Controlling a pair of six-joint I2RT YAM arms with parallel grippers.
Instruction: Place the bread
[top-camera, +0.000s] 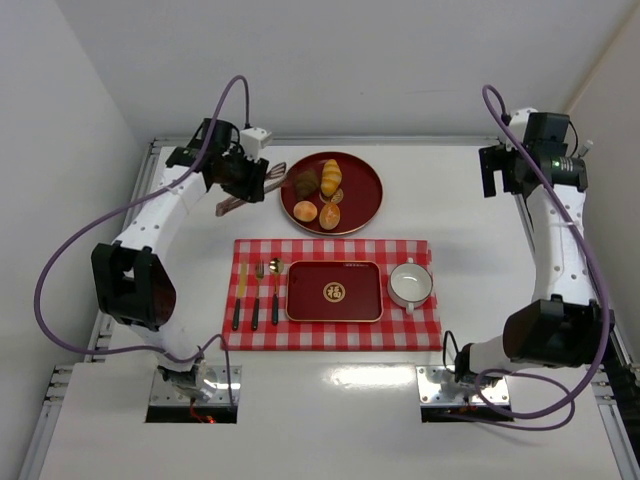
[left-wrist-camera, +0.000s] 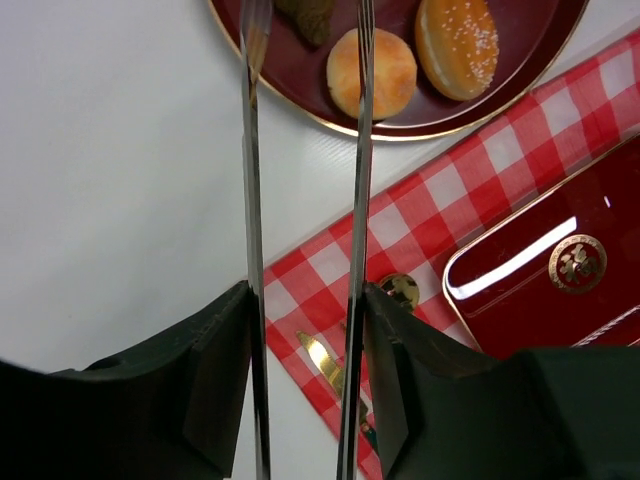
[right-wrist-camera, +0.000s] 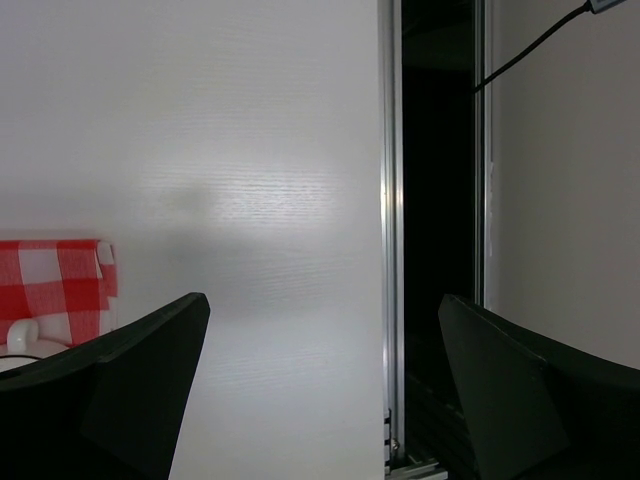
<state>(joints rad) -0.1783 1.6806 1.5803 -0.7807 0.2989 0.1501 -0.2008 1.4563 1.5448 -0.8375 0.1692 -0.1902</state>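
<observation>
The bread, a small round golden-orange bun (top-camera: 305, 211), lies at the near left of the round dark-red plate (top-camera: 365, 190); in the left wrist view the bun (left-wrist-camera: 388, 75) is at the top. My left gripper (top-camera: 240, 178) is shut on metal tongs (top-camera: 262, 180). In the left wrist view the gripper (left-wrist-camera: 305, 300) holds both tong arms (left-wrist-camera: 252, 180), which stay spread apart. Their tips reach over the plate's left rim (left-wrist-camera: 400, 132), and the right arm crosses in front of the bun. My right gripper (top-camera: 498, 170) is open and empty over the far right table; it also shows in the right wrist view (right-wrist-camera: 325, 310).
On the plate also lie a long yellow roll (top-camera: 330, 177), an oval browner roll (top-camera: 330, 215) and a dark piece (top-camera: 304, 181). The red checked mat (top-camera: 420, 335) carries a rectangular red tray (top-camera: 334, 292), a white cup (top-camera: 410, 285) and cutlery (top-camera: 256, 295). The table's metal edge rail (right-wrist-camera: 390, 250) is close to my right gripper.
</observation>
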